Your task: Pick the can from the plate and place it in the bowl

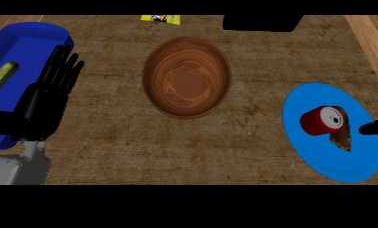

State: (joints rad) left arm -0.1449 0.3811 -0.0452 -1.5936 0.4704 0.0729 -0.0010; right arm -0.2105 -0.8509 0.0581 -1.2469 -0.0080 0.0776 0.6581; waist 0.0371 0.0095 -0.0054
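The brown, rough-textured counter [244, 32] fills the view, with a paler wooden strip along its far-right edge. At the far left a blue container [33, 39] runs off the picture; something yellow-green shows inside it, too cut off to name. The wooden bowl [187, 77] sits in the middle, round and deep, with bare counter all around it. To the right and nearer lies the blue plate [314, 152], its right rim reaching the picture's edge.

The left hand [46, 99] is at the left side, over the near end of the blue container, fingers straight and slightly spread, holding nothing, its grey forearm entering from the lower left corner.

The can [323, 120] stands upright on the plate, red-bodied with a silvery end facing up. A brownish wedge-shaped thing [341, 139] lies just beside it, hard to identify. Of the right hand [368, 128] only a black tip shows at the right edge, near the can; its fingers cannot be judged.

At the far edge a black block [262, 22] and a yellow packet [161, 19] are both cut off.
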